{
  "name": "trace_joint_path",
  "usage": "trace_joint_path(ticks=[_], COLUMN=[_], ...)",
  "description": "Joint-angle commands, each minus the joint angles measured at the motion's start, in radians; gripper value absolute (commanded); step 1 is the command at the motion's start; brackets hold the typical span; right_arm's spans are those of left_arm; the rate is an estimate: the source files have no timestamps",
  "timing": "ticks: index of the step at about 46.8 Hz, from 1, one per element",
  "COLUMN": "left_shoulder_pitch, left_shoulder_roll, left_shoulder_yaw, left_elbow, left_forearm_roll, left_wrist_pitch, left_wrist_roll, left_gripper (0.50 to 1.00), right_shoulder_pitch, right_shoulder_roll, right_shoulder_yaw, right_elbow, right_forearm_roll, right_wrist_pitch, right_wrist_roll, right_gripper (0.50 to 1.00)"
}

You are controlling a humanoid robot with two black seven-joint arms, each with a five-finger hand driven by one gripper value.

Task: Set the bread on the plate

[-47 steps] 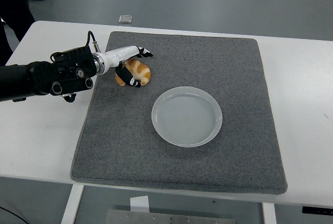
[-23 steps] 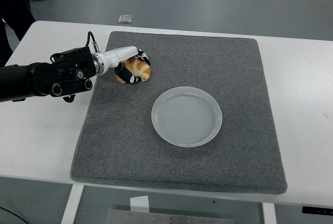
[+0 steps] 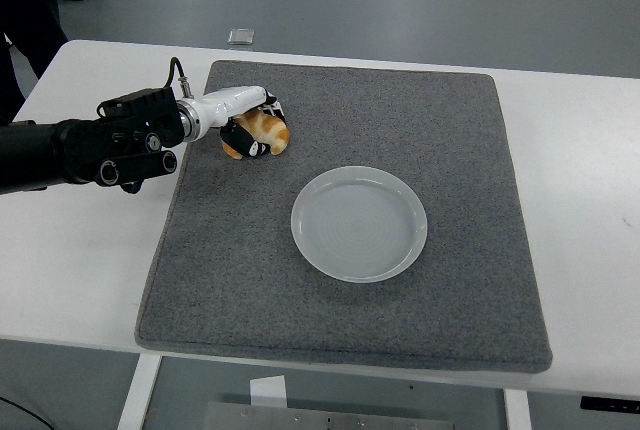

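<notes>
The bread (image 3: pixel 266 132) is a small golden-brown roll with pale and brown stripes across it. It sits near the far left corner of the gray mat (image 3: pixel 350 300), and the fingers of the left hand (image 3: pixel 250 122) are curled around it. The plate (image 3: pixel 359 223) is round, white and shallow, with a low raised rim. It lies flat near the middle of the mat, and it has nothing in it. The bread and the plate are apart, not touching.
</notes>
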Motion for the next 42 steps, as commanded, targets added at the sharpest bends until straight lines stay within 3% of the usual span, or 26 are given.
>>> trace_joint_path(ticks=[1,10,19,34,42], left_shoulder_pitch=[-0.008,-0.06,-0.169,-0.339,-0.37], left_shoulder_roll=[0.0,0.003,0.032,0.109,0.112], left_shoulder_yaw=[-0.003,-0.01,-0.021,-0.082,-0.082], left_elbow=[-0.008,-0.025,-0.032,-0.034,-0.064], left_forearm_roll=[-0.001,-0.002,-0.018,-0.015,-0.004], left_wrist_pitch=[0.001,-0.006,-0.024,-0.143,-0.179], left_wrist_roll=[-0.002,-0.013,-0.016,-0.019,-0.088], left_gripper=[0.5,0.5,0.5,0.5,0.5], right_shoulder_pitch=[0.0,0.0,0.0,0.0,0.0], right_shoulder_roll=[0.0,0.0,0.0,0.0,0.0], right_shoulder_yaw=[0.0,0.0,0.0,0.0,0.0], right_elbow=[0.0,0.0,0.0,0.0,0.0], right_forearm_roll=[0.0,0.0,0.0,0.0,0.0], right_wrist_pitch=[0.0,0.0,0.0,0.0,0.0], right_wrist_roll=[0.0,0.0,0.0,0.0,0.0], right_gripper=[0.952,0.952,0.952,0.954,0.952])
